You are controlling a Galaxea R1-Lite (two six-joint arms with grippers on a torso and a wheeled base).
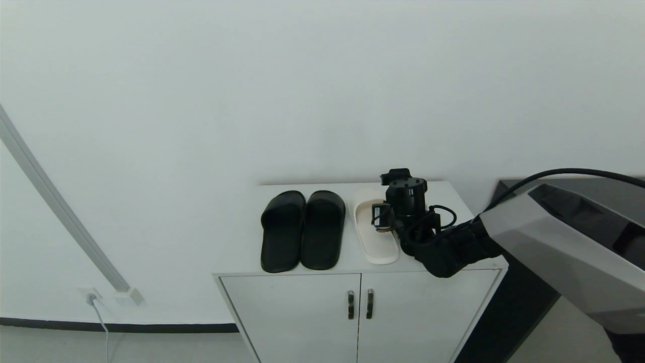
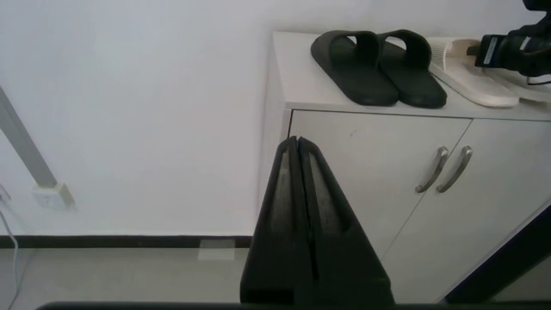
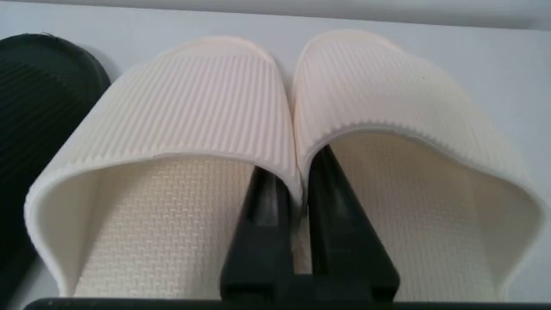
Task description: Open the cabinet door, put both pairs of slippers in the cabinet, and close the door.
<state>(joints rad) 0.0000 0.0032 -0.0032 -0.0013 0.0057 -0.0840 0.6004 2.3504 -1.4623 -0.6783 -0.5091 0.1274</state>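
Note:
A white two-door cabinet (image 1: 418,317) stands against the wall with both doors closed and two dark handles (image 1: 360,304) at the middle. On its top lie a pair of black slippers (image 1: 302,229) and, to their right, a pair of white slippers (image 1: 370,237). My right gripper (image 3: 295,176) has one finger inside each white slipper (image 3: 215,95), shut on their adjoining inner strap edges. My left gripper (image 2: 299,146) hangs shut and empty, low in front of the cabinet's (image 2: 362,172) left side; the black slippers (image 2: 379,65) lie beyond it.
The cabinet backs onto a plain white wall. A slanted cable duct (image 1: 50,201) runs down to a wall socket (image 1: 90,296) with a plugged cable at lower left. A dark piece of furniture (image 1: 504,302) stands right beside the cabinet.

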